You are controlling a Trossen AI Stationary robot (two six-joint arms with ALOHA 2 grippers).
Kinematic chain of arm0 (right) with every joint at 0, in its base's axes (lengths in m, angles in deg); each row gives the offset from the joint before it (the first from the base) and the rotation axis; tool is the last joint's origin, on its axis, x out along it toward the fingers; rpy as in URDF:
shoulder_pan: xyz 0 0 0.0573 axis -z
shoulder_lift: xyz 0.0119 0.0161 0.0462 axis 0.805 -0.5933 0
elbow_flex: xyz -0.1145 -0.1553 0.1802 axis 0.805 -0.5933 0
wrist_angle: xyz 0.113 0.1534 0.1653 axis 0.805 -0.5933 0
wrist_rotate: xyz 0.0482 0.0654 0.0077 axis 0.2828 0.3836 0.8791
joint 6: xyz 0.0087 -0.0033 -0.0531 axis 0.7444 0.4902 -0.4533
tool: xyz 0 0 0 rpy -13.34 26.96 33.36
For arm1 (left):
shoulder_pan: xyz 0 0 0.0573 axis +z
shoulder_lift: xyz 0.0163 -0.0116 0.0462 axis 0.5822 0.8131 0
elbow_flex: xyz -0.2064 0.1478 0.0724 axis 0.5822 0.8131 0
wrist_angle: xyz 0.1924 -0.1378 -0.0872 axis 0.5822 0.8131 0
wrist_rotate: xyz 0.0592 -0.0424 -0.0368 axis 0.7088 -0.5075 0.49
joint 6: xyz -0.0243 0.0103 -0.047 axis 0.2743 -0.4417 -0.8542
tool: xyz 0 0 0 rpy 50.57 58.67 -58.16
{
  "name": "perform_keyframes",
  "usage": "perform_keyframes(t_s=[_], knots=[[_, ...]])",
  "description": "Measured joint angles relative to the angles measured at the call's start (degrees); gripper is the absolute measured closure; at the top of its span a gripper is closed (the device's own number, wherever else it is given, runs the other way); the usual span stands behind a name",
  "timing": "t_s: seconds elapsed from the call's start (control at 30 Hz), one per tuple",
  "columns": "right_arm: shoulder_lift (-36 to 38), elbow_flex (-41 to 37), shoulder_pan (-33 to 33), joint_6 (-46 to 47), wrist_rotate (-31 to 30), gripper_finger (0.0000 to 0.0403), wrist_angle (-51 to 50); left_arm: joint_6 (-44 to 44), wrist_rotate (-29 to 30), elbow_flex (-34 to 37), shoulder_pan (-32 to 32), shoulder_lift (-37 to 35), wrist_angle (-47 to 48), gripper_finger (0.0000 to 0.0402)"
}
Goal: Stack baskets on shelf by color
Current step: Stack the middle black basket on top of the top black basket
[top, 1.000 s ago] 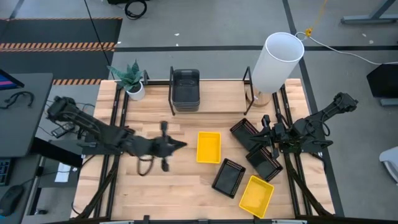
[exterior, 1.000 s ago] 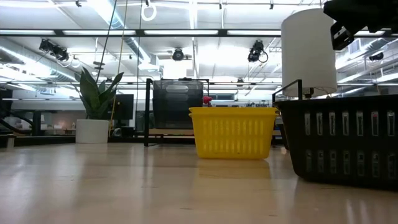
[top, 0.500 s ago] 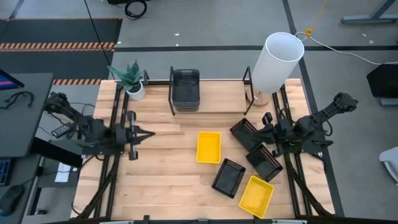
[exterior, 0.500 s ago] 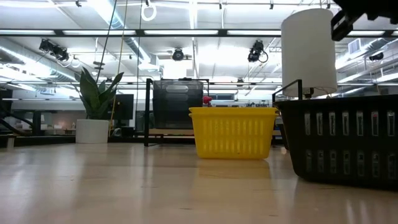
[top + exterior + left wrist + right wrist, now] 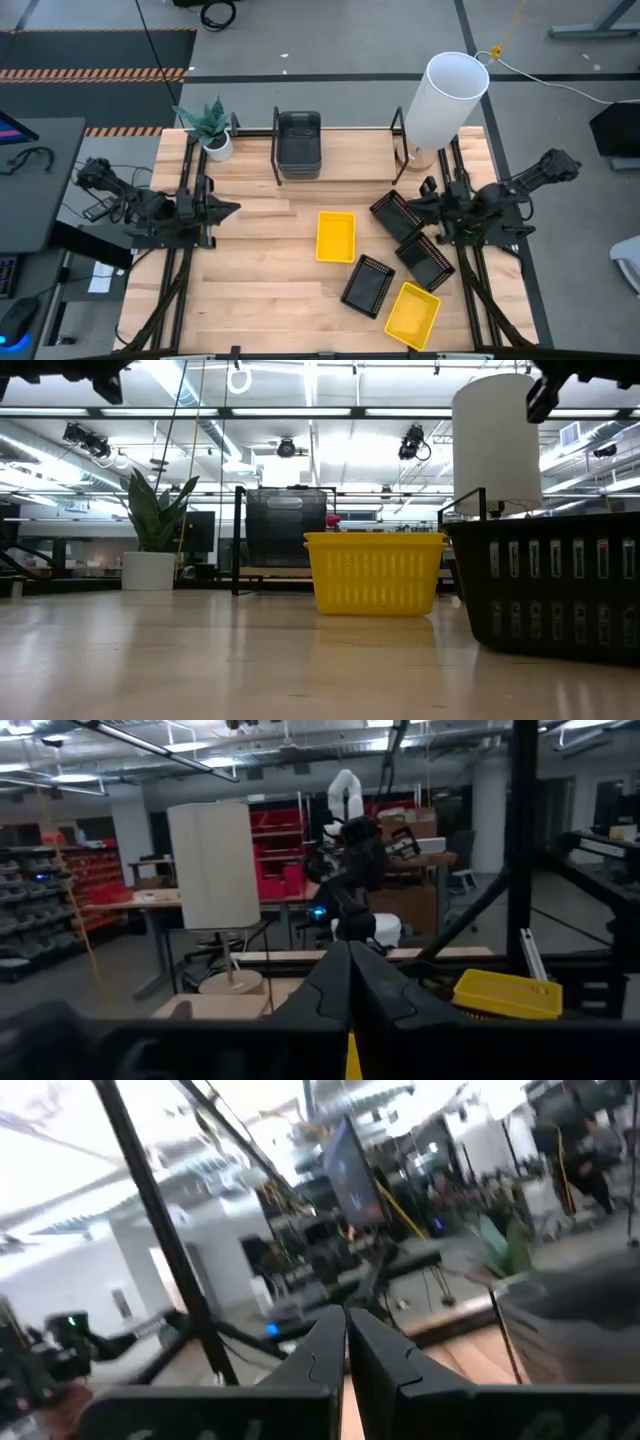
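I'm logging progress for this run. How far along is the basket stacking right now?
Done: only the dark grey baskets sit on the shelf. In hand: nothing; the left gripper at the table's left edge and the right gripper above a black basket are shut and empty. Left: two yellow baskets and three black ones lie loose on the table.

Baskets (image 5: 335, 236) lie before the shelf (image 5: 340, 150)

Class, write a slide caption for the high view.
Yellow baskets and black baskets lie scattered while both shut grippers wait at the table's sides.
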Motion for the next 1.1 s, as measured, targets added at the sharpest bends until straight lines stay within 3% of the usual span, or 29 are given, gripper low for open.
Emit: perform_keyframes(t_s=[0.23, 0.33, 0.47, 0.63, 0.8, 1.1], knots=[[-12.0, 7.9, 2.6, 4.1, 1.6, 0.038, -9.6, 0.3, 0.0, 2.8, 2.7, -9.0, 4.4, 0.0397], [-16.4, 14.1, 2.6, 4.4, 1.0, 0.038, -19.4, 0.1, -0.9, 3.0, 2.7, -13.1, 8.4, 0.0397], [-21.7, 21.8, 2.6, 6.1, 0.6, 0.038, -35.1, 0.0, -7.4, 3.0, 2.7, -17.0, 13.9, 0.0397], [-27.8, 30.3, 4.4, 16.8, -1.4, 0.038, -52.5, -0.5, -12.4, 3.4, 2.7, -16.7, 15.6, 0.0396], [-34.7, 36.1, 7.1, 23.3, -1.5, 0.038, -66.3, 4.2, -18.7, 8.1, 2.7, -16.6, 9.3, 0.0396], [-41.3, 40.2, 12.4, 27.5, 8.2, 0.0362, -80.4, 4.4, -18.5, 10.4, 2.7, -16.5, 7.1, 0.0384]])
